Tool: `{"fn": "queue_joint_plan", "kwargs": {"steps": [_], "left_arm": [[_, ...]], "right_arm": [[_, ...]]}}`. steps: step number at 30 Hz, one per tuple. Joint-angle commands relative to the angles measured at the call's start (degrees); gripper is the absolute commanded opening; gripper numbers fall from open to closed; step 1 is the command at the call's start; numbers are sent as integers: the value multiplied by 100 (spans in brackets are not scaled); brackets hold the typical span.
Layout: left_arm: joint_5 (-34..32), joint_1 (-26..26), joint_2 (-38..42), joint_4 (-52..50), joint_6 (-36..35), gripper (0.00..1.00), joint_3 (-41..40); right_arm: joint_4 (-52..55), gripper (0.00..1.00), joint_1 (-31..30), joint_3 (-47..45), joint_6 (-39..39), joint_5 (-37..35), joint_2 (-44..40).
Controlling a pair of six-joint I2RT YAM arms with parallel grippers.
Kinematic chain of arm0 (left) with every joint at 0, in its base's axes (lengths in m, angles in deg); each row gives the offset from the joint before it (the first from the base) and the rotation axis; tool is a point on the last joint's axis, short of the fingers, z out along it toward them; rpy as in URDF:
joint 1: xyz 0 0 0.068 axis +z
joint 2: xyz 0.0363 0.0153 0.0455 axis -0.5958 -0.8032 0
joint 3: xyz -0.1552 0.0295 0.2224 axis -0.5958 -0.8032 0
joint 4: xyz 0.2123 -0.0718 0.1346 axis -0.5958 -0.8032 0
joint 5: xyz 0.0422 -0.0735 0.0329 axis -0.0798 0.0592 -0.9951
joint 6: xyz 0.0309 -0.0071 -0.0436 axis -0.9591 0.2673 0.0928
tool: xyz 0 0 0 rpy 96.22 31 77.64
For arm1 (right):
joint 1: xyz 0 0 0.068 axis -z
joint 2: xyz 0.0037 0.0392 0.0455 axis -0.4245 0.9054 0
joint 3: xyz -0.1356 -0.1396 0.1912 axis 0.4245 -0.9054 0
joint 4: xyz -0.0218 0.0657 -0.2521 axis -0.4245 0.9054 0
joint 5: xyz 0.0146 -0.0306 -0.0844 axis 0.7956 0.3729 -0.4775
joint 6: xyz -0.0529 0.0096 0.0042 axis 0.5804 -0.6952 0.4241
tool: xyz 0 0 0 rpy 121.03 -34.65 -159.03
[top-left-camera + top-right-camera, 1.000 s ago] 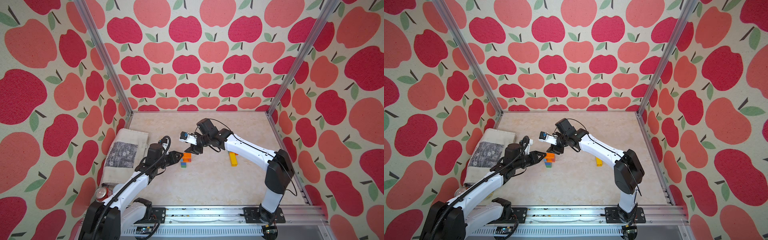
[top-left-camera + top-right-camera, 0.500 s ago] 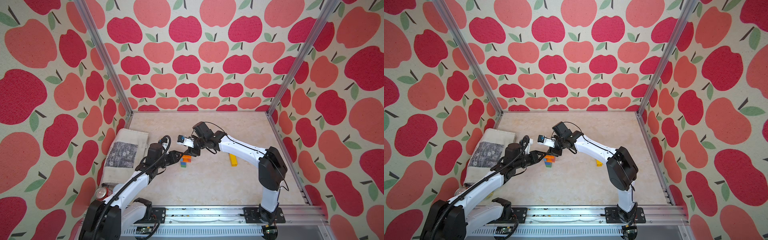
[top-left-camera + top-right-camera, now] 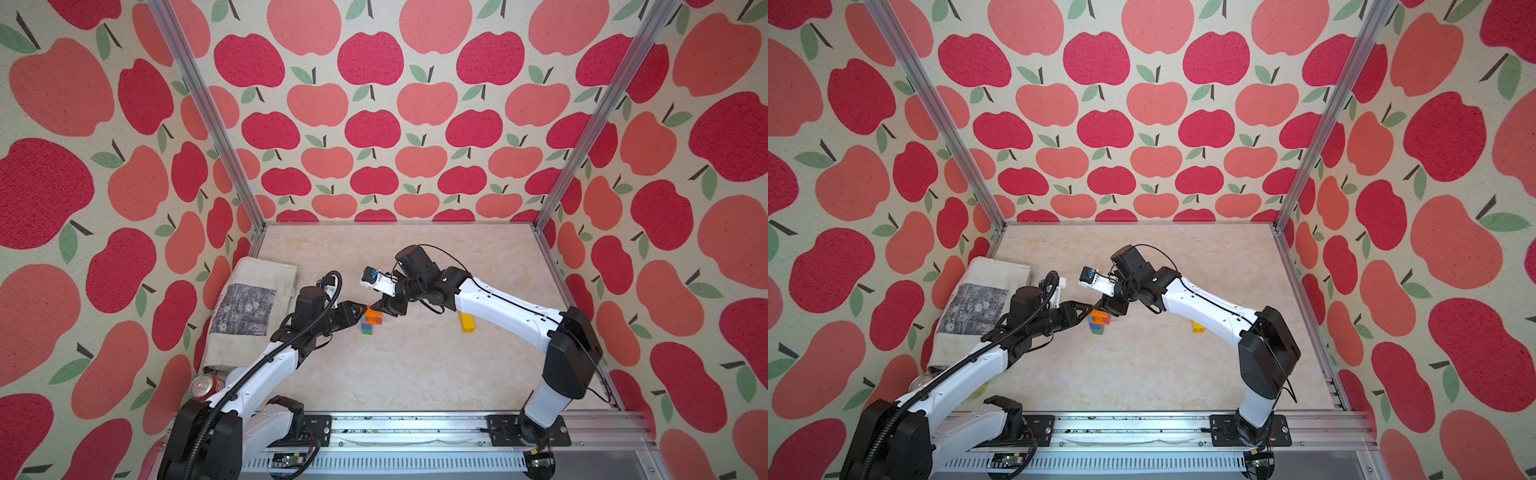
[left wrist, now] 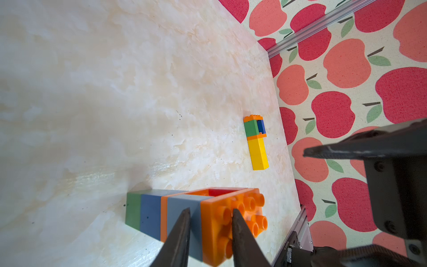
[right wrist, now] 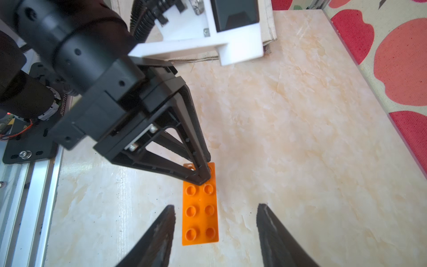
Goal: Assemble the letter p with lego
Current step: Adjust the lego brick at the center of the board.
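The lego [image 3: 1099,320] is sitting on the surface [image 3: 415,365] as two built pieces. Near the middle, a small stack [image 3: 370,322] is standing upright. A green brick is forming its base, followed by blue, a thin orange layer, then light blue with red beside it. A long orange brick [image 5: 200,208] is lying flat on top with its studs facing up, and the left hand [image 4: 210,210] is pinching its left end. Well apart to the right, a second piece [image 4: 256,143] is lying on its side. Its yellow end is pointing nearer, with orange, green and blue beyond and orange capping the far end.
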Motion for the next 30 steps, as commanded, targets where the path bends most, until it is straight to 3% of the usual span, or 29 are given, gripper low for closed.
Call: {"fn": "queue_joint_plan", "kwargs": {"steps": [1, 13, 21, 24, 30], "left_arm": [[-428, 7, -274, -1025, -161, 32, -243], [-463, 16, -210, -1207, -213, 32, -144], [-407, 16, -236, -1083, -203, 33, -190], [-204, 24, -227, -945, -212, 37, -191], [11, 200, 395, -975, -464, 56, -179]], "right_arm": [[-171, 60, -67, -419, -254, -212, -100], [-136, 51, -93, -290, -284, -196, 446], [-231, 30, -102, -351, -363, 128, 484], [-283, 24, -102, -344, -445, 221, 494], [-235, 23, -52, -343, -858, 325, 413]]}}
